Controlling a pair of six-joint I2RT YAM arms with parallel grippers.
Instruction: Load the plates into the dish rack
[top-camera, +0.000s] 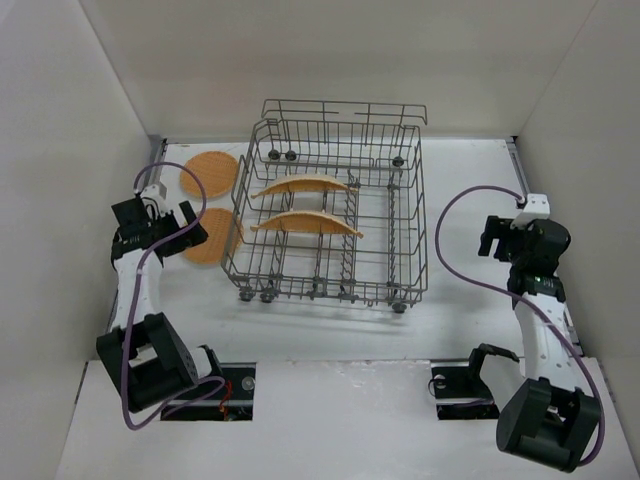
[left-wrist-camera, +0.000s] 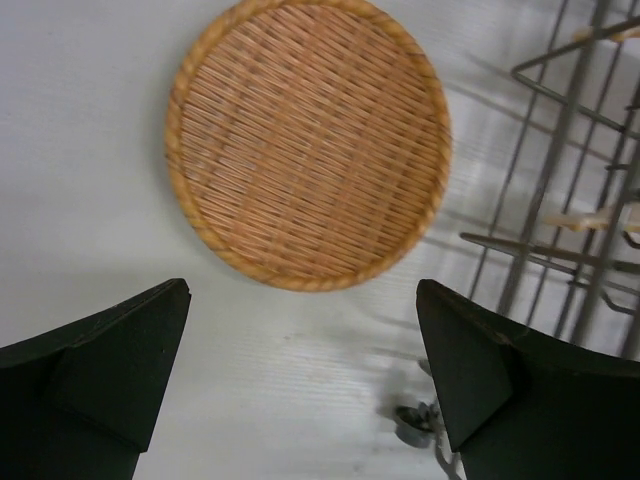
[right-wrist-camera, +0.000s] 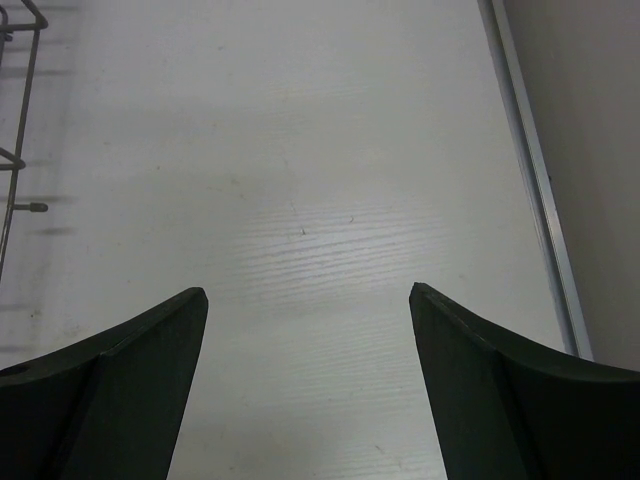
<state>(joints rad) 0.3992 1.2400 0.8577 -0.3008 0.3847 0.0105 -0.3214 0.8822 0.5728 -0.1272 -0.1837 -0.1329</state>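
Observation:
The grey wire dish rack (top-camera: 405, 215) stands mid-table. Two orange-tan plates stand on edge between its tines, one (top-camera: 300, 185) behind the other (top-camera: 308, 223). Two more plates lie flat on the table left of the rack, a far one (top-camera: 210, 172) and a near one (top-camera: 218, 240). My left gripper (top-camera: 185, 225) hangs open beside the near plate. In the left wrist view a flat plate (left-wrist-camera: 308, 140) lies just ahead of the open gripper (left-wrist-camera: 303, 290), untouched. My right gripper (top-camera: 490, 238) is open over bare table right of the rack, with nothing between its fingers (right-wrist-camera: 308, 300).
The rack's wires (left-wrist-camera: 545, 190) and a small wheel (left-wrist-camera: 415, 420) sit close to my left gripper's right finger. A metal rail (right-wrist-camera: 535, 190) runs along the table's right edge. White walls enclose the table on three sides. A rack corner (right-wrist-camera: 15, 150) shows at the far left.

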